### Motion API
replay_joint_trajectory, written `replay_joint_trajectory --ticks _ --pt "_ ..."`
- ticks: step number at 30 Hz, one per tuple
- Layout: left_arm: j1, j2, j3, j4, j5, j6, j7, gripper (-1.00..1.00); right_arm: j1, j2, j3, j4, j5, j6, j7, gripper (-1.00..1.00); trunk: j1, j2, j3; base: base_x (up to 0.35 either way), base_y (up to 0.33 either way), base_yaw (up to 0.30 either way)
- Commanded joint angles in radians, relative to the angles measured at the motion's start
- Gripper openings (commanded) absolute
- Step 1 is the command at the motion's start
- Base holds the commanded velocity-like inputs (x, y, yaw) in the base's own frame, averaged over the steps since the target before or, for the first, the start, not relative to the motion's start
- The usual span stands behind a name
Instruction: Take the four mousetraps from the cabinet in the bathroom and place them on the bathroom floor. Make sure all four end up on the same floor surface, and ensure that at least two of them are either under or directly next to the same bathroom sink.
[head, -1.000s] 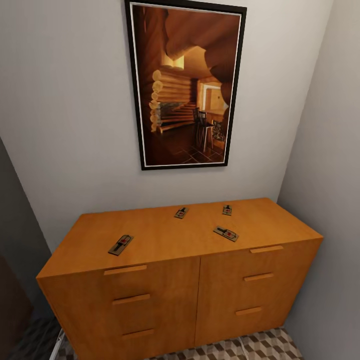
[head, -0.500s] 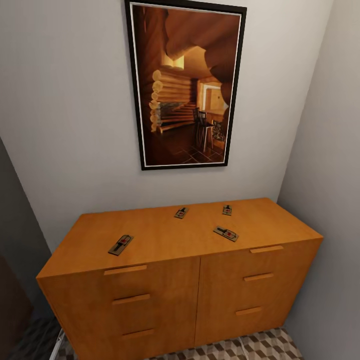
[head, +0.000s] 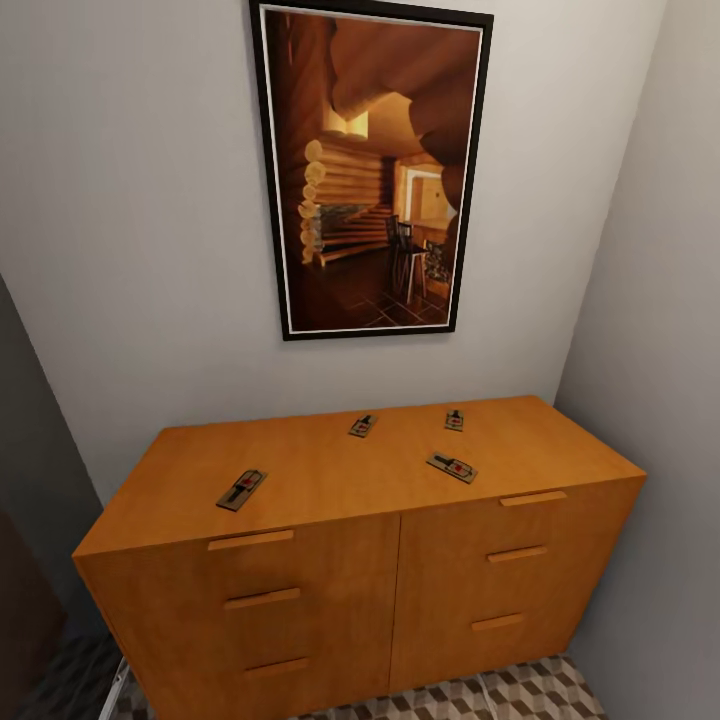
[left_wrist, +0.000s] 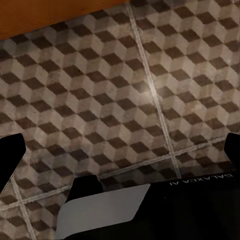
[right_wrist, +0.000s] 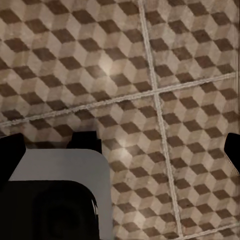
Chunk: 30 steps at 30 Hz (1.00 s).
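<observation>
**Both grippers spread and empty above patterned tile**

The left gripper (left_wrist: 120, 150) and right gripper (right_wrist: 120, 147) hang with fingers wide apart, grasping nothing, over the bathroom floor (right_wrist: 150, 60) of matte cube-print tiles with pale grout. Four flat tan mousetraps (head: 241, 489) (head: 363, 425) (head: 454, 420) (head: 451, 467) lie apart on the smooth orange-brown cabinet (head: 330, 590); their metal parts are too small to make out. A framed picture (head: 370, 170) hangs above.
</observation>
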<state>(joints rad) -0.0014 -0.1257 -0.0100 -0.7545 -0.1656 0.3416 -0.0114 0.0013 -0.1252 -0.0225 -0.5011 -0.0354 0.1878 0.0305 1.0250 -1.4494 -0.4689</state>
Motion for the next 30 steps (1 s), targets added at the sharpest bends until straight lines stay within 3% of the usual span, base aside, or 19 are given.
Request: replay_joint_trajectory --ticks 1,17,23,30 --pt "0.0 0.0 -0.001 -0.01 -0.01 0.006 -0.001 1.0 0.0 -0.002 -0.003 -0.02 -0.008 0.02 0.003 1.0 0.0 -0.001 -0.001 0.0 0.0 0.0" --pt "0.0 0.008 -0.002 -0.162 -0.013 0.032 0.001 1.0 -0.025 -0.026 -0.008 -0.19 -0.022 0.154 -0.01 1.0 0.0 -0.001 -0.001 0.0 0.0 0.0" --pt "0.0 0.011 -0.002 -0.246 -0.014 0.09 0.002 1.0 -0.068 -0.029 -0.018 -0.204 -0.023 0.191 -0.012 1.0 0.0 -0.001 -0.001 0.0 0.0 0.0" --pt "-0.019 0.013 -0.002 -0.32 -0.013 0.184 0.001 1.0 -0.109 -0.034 -0.061 -0.218 -0.022 0.218 -0.012 1.0 0.0 -0.001 -0.001 0.0 0.0 0.0"
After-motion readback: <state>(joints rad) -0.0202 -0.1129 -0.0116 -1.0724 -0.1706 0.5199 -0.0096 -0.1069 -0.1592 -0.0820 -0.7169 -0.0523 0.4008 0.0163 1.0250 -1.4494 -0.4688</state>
